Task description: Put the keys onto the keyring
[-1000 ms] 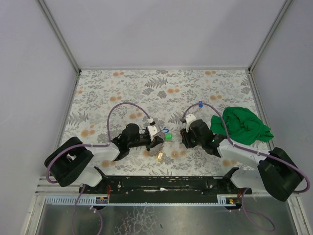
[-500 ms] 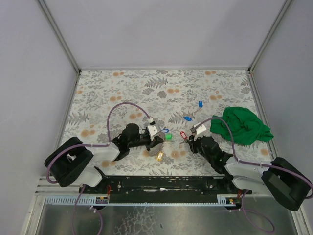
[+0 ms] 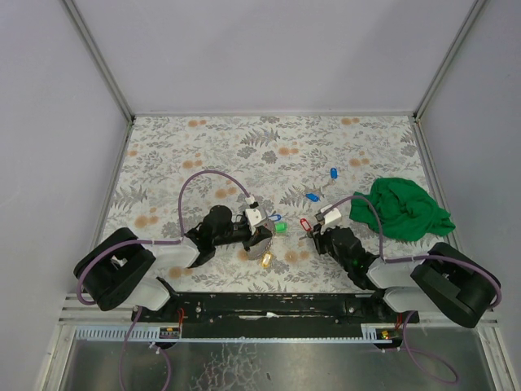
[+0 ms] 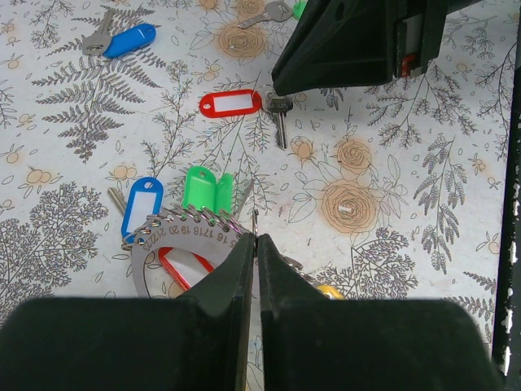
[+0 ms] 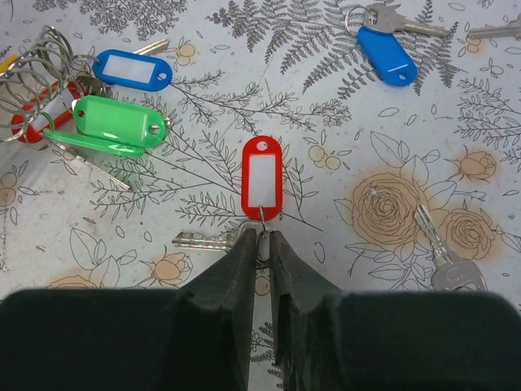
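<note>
Right gripper [image 5: 260, 238] is straddling the red-tagged key [image 5: 262, 177] at its loop, jaws almost together, and whether they are biting yet I can't tell. Your left gripper [image 4: 256, 244] is pinching the keyring [image 4: 189, 226], just left. You're picking up, then threading next, which calls for fine alignment.

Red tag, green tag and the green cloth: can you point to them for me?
red tag [image 5: 262, 181]: right wrist view, on its white paper window.
green tag [image 5: 114, 122]: right wrist view, on the middle of the upper green plate.
green cloth [image 3: 403, 208]: top view, on the middle of the crumpled heap.
</note>
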### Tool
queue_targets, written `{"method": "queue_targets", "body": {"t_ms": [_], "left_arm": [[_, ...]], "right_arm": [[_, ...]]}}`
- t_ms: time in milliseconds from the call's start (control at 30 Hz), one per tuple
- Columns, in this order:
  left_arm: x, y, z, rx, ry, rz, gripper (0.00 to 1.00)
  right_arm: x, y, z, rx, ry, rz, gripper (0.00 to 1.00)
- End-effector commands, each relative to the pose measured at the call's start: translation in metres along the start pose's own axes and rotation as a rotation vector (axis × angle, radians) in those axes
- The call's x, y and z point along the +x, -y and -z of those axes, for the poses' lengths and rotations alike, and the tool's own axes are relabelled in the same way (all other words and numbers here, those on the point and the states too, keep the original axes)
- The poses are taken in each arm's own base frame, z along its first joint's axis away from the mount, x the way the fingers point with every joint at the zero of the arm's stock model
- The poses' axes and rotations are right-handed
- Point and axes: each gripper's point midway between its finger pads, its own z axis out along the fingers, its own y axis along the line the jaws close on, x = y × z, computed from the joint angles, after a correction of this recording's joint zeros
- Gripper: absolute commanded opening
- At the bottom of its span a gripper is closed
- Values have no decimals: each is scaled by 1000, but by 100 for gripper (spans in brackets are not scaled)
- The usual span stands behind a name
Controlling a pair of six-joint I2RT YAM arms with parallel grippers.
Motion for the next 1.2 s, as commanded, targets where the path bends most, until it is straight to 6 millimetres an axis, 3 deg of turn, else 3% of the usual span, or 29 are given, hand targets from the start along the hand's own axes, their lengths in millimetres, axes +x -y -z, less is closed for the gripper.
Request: {"method": "queue_targets", "body": {"t_ms": [0, 533, 800, 1033, 1167], "left_arm": [[-31, -3, -4, -10, 96, -45, 0], [-31, -2, -3, -9, 95, -46, 0], [-31, -3, -2, -12, 96, -48, 0], [-31, -2, -2, -12, 95, -50, 0], [-32, -2, -2, -11, 97, -50, 0]], "right_arm": [[-26, -8, -9, -15, 80, -14, 18], [-24, -9, -17, -10, 67, -3, 13], [-23, -8, -17, 1, 39, -12, 2], [-18, -12, -7, 22, -194, -29, 0], [-36, -16, 7, 32, -321, -46, 0]]}}
